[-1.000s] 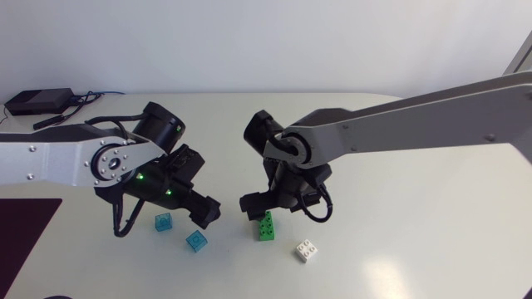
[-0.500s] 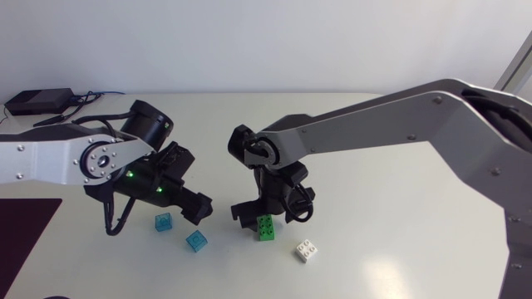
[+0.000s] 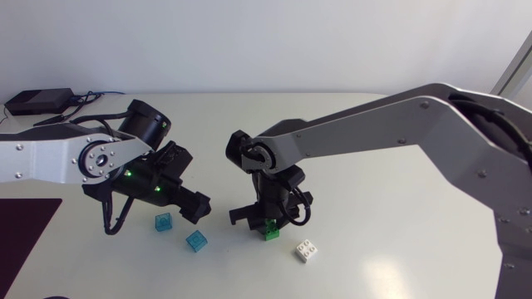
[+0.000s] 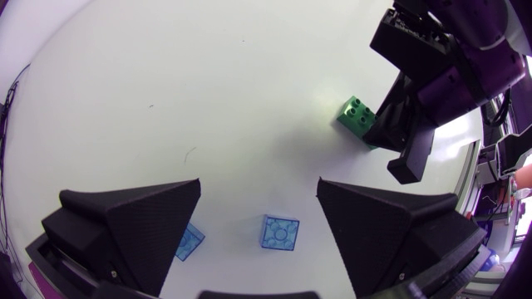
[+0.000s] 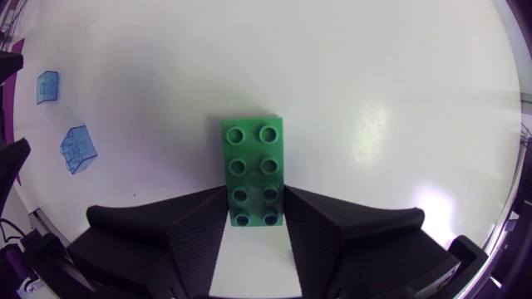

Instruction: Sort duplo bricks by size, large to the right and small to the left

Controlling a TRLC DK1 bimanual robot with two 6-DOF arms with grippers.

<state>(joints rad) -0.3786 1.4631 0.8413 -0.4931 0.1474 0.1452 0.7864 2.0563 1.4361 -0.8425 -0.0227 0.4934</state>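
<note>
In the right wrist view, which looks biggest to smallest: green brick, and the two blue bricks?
1. Green brick.
2. Nearer blue brick.
3. Farther blue brick.

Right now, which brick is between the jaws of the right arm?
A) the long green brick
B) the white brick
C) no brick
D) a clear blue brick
A: in the right wrist view the long green brick lies between the right arm's jaws, which touch its two long sides.
</note>
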